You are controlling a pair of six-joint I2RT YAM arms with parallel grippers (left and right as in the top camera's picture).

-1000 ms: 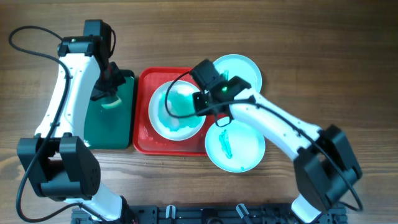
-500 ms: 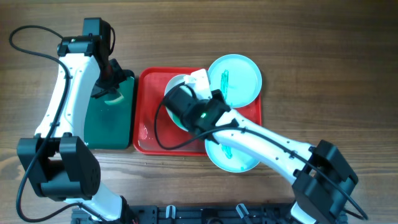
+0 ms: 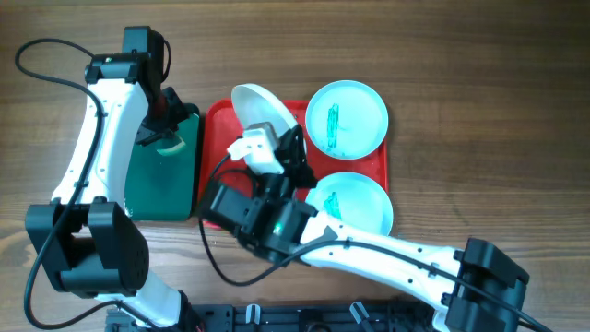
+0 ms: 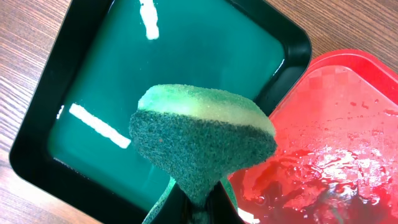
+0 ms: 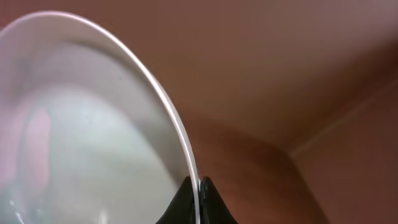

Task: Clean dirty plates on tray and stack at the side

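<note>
A wooden desk (image 3: 461, 55) fills the overhead view. The right arm (image 3: 369, 254) stretches from the lower right corner up to the middle of the frame, and the left arm (image 3: 101, 138) runs up the left side. The red tray (image 3: 219, 138) lies at the centre, wet and glistening in the left wrist view (image 4: 348, 124). The dark green tray (image 3: 161, 189) lies just beside it on the left, its long edge against the red one. Two cyan plates lie flat on the right half of the red tray, each with a teal smear: the upper cyan plate (image 3: 346, 117) overhangs the tray's upper right corner, and the lower cyan plate (image 3: 355, 205) is partly hidden by the right arm. The white plate (image 3: 263, 109) is raised and tilted over the tray's upper left part; the right jaws are clamped on its rim (image 5: 93, 137). The left jaws are closed on a green sponge (image 4: 199, 143) above the green tray's right edge.
</note>
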